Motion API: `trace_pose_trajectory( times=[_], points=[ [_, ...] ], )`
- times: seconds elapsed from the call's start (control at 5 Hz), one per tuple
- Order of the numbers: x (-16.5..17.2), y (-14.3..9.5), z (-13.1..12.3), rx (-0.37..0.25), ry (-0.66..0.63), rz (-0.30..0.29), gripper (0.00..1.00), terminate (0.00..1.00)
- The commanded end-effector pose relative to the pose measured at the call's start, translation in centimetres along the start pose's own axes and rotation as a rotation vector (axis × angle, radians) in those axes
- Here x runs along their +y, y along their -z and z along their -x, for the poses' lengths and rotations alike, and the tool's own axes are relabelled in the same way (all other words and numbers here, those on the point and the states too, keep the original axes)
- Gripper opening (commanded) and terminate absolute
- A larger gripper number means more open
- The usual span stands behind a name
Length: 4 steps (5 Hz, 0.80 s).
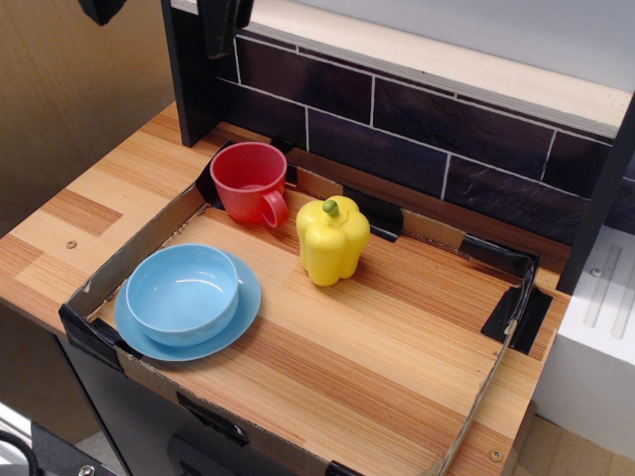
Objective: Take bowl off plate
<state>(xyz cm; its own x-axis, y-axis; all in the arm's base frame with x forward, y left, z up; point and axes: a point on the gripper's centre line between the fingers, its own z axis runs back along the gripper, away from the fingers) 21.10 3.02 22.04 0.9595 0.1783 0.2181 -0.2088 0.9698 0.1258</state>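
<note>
- The desk (347,347) is a wood-grain top in warm orange and brown stripes, seen from above at an angle.
- A low cardboard border (139,243), held at its corners with black tape, fences in the working area on the desk.
- Behind it runs a wall of dark brick-pattern tiles (417,139) with pale grout lines, capped by a light wooden ledge (446,69).
- A black upright post (189,79) stands at the back left corner, and a white unit (600,337) sits off the right edge.
- The bowl (184,291), glossy light blue and deep, sits upright in the middle of the plate (233,327), which is the same blue and shows as a ring around it; both lie in the front left corner inside the border.
- A red mug (248,180) stands at the back left, its handle turned toward the front right.
- A yellow bell pepper (332,240) with a green stem stands upright just right of the mug, well apart from the bowl.
- The end effector (223,25) shows only as a dark shape at the top edge, high above the mug; how far it is open cannot be told, and it has hold of nothing visible.
</note>
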Motion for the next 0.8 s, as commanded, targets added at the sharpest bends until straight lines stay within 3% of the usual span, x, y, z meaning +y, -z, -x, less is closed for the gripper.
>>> trace_pose_trajectory(
  times=[0.0,0.4,0.6],
  points=[
    [0.0,0.0,0.0,0.000,0.000,0.000,1.00,0.00],
    [-0.1,7.2,0.0,0.037,-0.101,-0.084,1.00,0.00],
    [-0.4,10.1,0.5,0.041,-0.135,-0.072,1.00,0.00]
  ],
)
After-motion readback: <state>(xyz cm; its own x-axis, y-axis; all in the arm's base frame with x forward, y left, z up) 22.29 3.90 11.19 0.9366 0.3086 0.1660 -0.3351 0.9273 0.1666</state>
